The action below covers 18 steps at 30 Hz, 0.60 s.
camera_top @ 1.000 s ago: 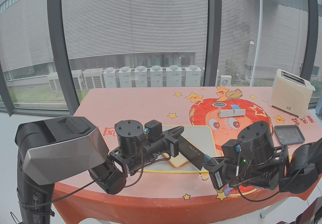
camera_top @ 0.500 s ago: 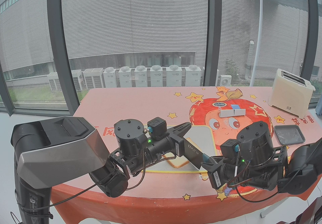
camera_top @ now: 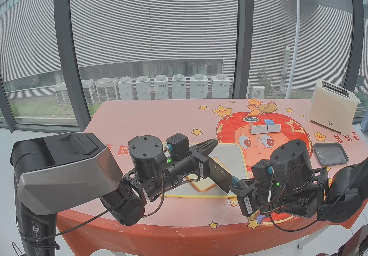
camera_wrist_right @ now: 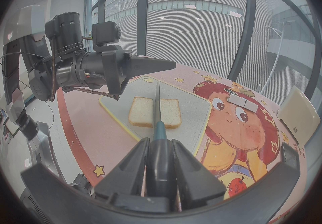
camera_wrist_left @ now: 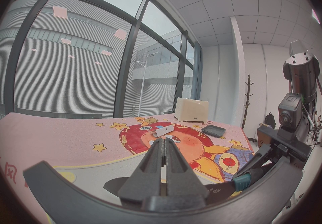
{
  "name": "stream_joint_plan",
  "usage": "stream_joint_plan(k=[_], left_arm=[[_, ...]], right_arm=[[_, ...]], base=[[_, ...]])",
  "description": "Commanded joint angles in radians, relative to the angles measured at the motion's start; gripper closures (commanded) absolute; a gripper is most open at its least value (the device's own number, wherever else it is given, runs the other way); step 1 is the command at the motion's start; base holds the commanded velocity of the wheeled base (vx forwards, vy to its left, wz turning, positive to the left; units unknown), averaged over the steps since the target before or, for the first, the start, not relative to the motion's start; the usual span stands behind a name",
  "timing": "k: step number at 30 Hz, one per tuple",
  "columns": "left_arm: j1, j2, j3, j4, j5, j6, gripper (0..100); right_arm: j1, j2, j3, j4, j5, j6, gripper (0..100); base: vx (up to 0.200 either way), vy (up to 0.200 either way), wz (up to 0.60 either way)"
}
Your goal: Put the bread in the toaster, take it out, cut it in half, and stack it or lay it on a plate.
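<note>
The bread [camera_wrist_right: 142, 112] is laid flat on the cutting board [camera_wrist_right: 193, 114], near the front edge of the desk [camera_top: 153, 119]. One slice is seen. A knife [camera_wrist_right: 157, 99] is held over the middle of the bread, with its thin edge pointed down. It cannot be told if the blade is touching the bread. The knife's handle is gripped tight by the jaws of the right gripper [camera_wrist_right: 160, 142]. The left gripper [camera_top: 213, 143] is held above the board, just beside the knife, and its jaws are pressed together. The toaster [camera_top: 332, 105] is set far back on the right of the desk. A dark plate [camera_top: 330, 153] is placed in front of it, well apart from the bread.
</note>
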Motion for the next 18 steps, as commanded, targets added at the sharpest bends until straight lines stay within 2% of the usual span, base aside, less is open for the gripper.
stream_joint_plan(k=[1, 18], left_arm=[[0.001, -0.023, 0.005, 0.001, 0.0, 0.0, 100], [0.006, -0.024, 0.006, -0.001, 0.005, 0.0, 100]], right_arm=[[0.003, 0.001, 0.0, 0.0, -0.002, 0.0, 100], [-0.017, -0.005, -0.005, -0.001, -0.002, 0.0, 100]], base=[[0.0, 0.0, 0.0], [0.0, 0.0, 0.0]])
